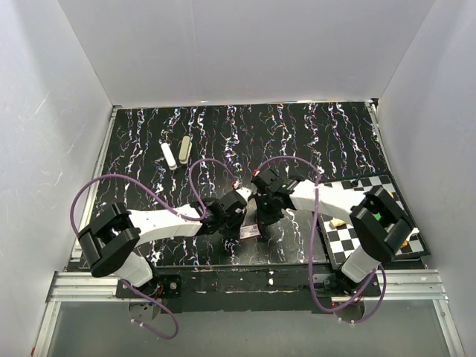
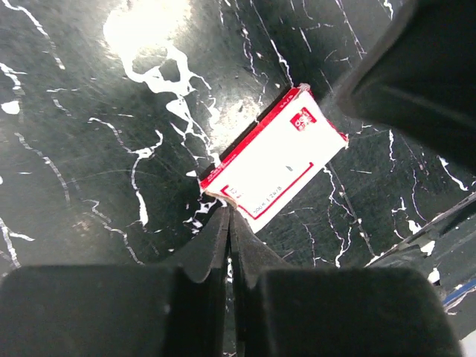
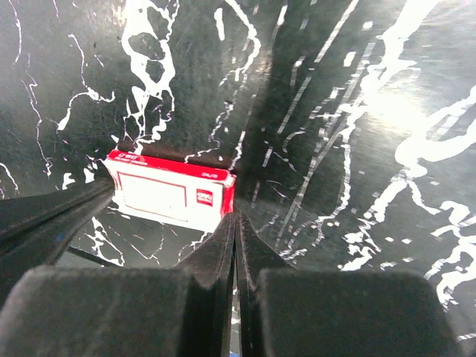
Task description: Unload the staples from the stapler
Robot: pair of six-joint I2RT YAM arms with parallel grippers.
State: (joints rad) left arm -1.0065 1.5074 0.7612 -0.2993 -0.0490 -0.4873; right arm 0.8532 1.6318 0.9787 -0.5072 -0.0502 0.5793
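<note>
Desk (image 1: 149,126) surface, black with white marbled streaks, spans the walled enclosure, and both arms reach from its near edge toward the middle, where they almost meet. At the near right lies a black-and-white checkered board (image 1: 372,182) carrying a few small pieces too tiny to identify. The left gripper (image 2: 228,223) has its two fingers pressed together with nothing visible between them, their tips at one short end of a small red-and-white box (image 2: 271,163) that lies flat on the desk; whether the tips actually touch the cardboard cannot be told. The right gripper (image 3: 235,230) is likewise pressed together and empty, its tips just beside the box's red end, and the dark bulk of the other arm shows at the lower left of that wrist view. From above, the box sits between the two grippers, slightly nearer the desk's front edge. The stapler (image 1: 184,149) lies well apart from both grippers, on the far left part of the desk, flat and pointing roughly away from the arms, its beige top facing up. Just beside it on its left, not touching, lies a paler white stick (image 1: 169,156), angled slightly so the two spread apart at their far ends.
</note>
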